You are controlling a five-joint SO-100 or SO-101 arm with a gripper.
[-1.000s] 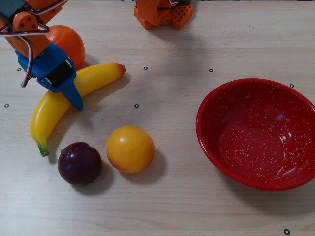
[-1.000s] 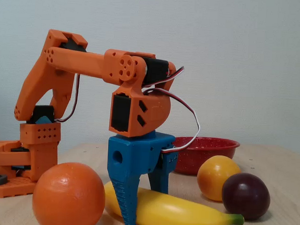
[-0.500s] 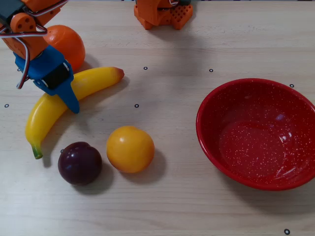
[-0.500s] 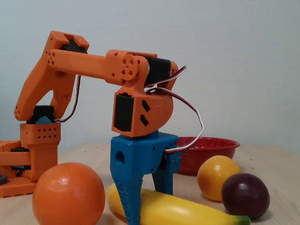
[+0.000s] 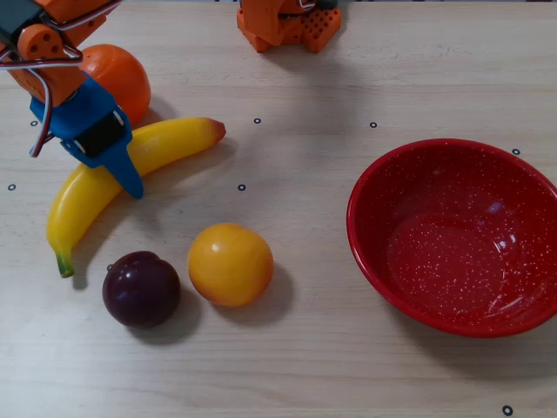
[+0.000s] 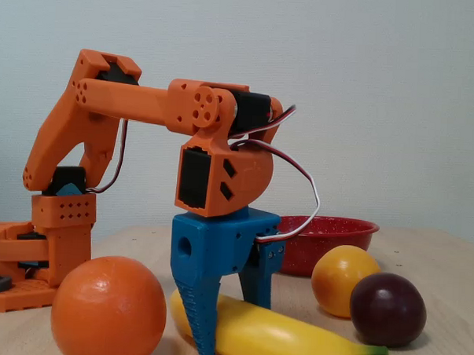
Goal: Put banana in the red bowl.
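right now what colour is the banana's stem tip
Green, on the long glossy yellow plastic banana; clearest in the overhead view.

The arm consists of orange 3D-printed links with flat faces and rounded joint housings. Black servo bodies are set into the joints. The base block is orange with a grid of small holes on its face. The wrist housing is orange with a black rectangular inset and slotted cutouts. Red, white and dark cables loop from the upper link to the gripper, whose body and tapered, pointed fingers are blue plastic.
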